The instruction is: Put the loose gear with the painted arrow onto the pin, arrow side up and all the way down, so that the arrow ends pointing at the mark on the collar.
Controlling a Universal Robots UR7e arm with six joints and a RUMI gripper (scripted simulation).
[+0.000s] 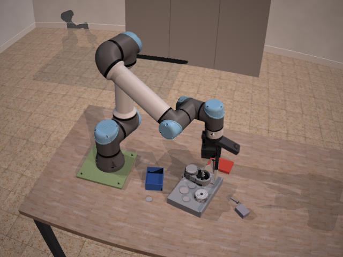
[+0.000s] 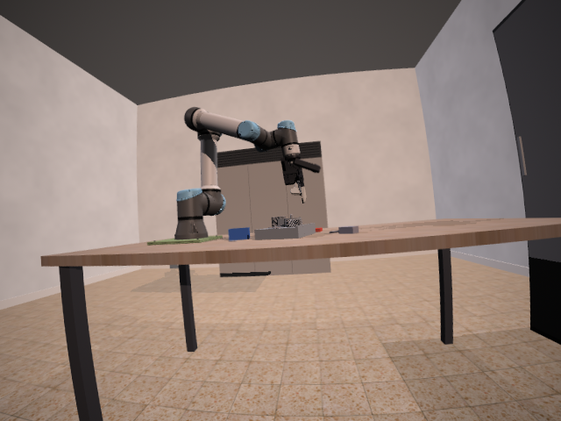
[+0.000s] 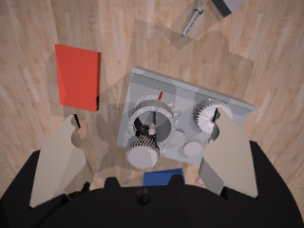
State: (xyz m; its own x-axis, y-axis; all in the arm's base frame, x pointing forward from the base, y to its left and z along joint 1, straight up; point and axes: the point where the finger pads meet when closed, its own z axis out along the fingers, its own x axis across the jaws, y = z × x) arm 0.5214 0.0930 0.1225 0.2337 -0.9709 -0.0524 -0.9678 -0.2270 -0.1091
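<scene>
A grey baseplate lies on the table. A thin pin stands inside a dark collar at its far end. In the wrist view the pin sits in the collar ring, with a red mark beside it. One gear sits against the collar. A second toothed gear sits on the plate's near side and is partly behind my right finger in the wrist view. I cannot make out a painted arrow on either. My gripper hangs open and empty well above the collar.
A red block lies just behind the plate and a blue bin to its left. A small disc, a bolt and a grey block lie loose on the table. The arm's green mount is at the left.
</scene>
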